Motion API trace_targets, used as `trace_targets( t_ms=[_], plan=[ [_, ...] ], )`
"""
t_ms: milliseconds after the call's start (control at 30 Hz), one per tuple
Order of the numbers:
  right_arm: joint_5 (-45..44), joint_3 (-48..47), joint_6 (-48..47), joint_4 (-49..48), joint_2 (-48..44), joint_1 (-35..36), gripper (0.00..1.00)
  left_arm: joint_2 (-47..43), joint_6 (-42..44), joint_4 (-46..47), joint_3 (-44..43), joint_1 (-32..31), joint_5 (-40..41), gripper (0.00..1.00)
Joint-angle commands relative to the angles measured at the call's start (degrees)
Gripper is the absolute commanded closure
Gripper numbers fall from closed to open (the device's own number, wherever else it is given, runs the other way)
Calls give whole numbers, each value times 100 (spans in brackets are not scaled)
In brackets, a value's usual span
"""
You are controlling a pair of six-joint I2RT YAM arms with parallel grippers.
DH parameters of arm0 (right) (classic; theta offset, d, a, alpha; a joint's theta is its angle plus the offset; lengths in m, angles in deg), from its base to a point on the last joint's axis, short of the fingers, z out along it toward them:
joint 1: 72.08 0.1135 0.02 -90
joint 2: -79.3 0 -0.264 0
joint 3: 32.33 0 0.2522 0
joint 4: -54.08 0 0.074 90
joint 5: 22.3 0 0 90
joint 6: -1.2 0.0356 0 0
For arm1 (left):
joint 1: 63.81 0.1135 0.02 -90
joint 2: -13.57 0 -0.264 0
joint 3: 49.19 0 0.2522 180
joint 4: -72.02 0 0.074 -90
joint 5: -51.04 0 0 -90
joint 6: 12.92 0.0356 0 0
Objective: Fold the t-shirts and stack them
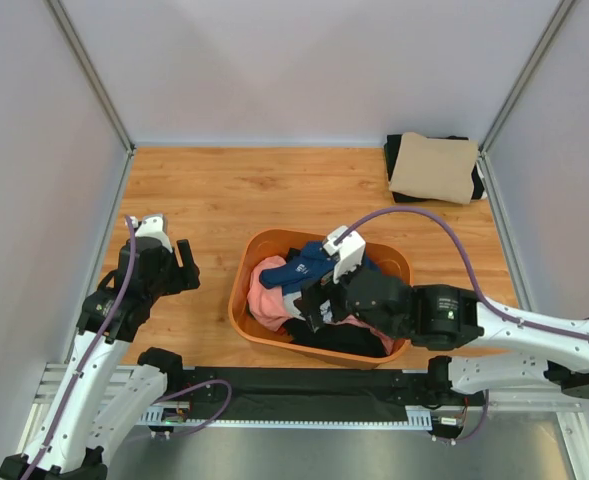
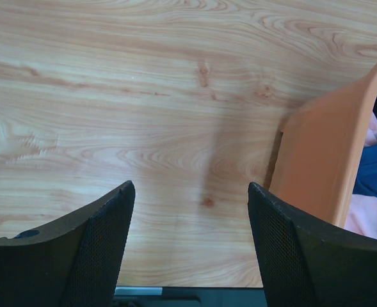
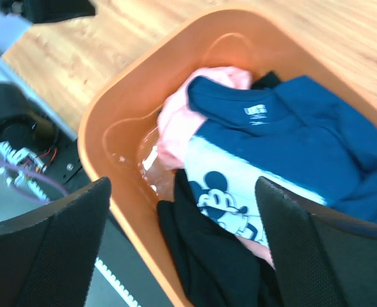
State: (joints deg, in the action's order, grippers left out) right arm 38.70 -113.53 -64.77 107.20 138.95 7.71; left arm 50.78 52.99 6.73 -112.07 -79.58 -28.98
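Between the right jaws, which stand wide apart and grip nothing, lies the navy t-shirt [image 3: 316, 141]. It is crumpled, and its pale mouse print [image 3: 223, 192] faces up about midway across the gap. A black t-shirt [image 3: 207, 262] lies closest to these jaws, just below the print. A pink t-shirt [image 3: 175, 121] is bunched ahead of the gap, beyond the print. All three sit inside the orange basket [image 3: 118, 128], whose wall curves round ahead of the left-hand finger [image 3: 54, 256]. Whether the fingertips touch any cloth cannot be told.

Seen from above, the right jaws hang over the middle of the basket, with the navy cloth directly beneath them.

The left jaws are also open and hold nothing. Only bare worktop [image 2: 175, 96] shows between their two fingers [image 2: 79, 256]. The basket's outer wall stands just beside the right-hand finger, apart from it.

Well apart from both sets of jaws, at the far right corner of the worktop, a tan t-shirt [image 1: 434, 167] lies folded flat. It rests on top of a folded black garment [image 1: 391, 165].
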Motion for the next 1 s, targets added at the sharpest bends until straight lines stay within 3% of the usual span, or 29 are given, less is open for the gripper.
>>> trace_targets(
  t_ms=[0,100,300,500,733,867,933,967],
  plan=[
    [-660,196,278,-340,-375,-16,0,-47,-7,99,-159,-5,4,22],
    [-1187,196,348,-113,-280,-77,1,-47,-7,108,-159,-5,-13,22],
    [-1047,-207,224,80,361,-356,0,-65,2,117,-159,-5,-31,22],
    [94,-709,568,837,1363,-1447,3,-91,10,117,-159,-5,-49,22],
    [464,-955,655,1223,2539,-1572,5,-91,19,125,-159,-5,-75,22],
    [605,-1078,682,1452,3051,-1607,24,-109,28,125,-159,-5,-75,22],
    [649,-1113,691,1522,3200,-1624,39,-109,19,125,-159,-5,-75,22],
    [632,-1122,682,1531,3219,-1624,51,-118,28,125,-150,-5,-75,22]
  ],
)
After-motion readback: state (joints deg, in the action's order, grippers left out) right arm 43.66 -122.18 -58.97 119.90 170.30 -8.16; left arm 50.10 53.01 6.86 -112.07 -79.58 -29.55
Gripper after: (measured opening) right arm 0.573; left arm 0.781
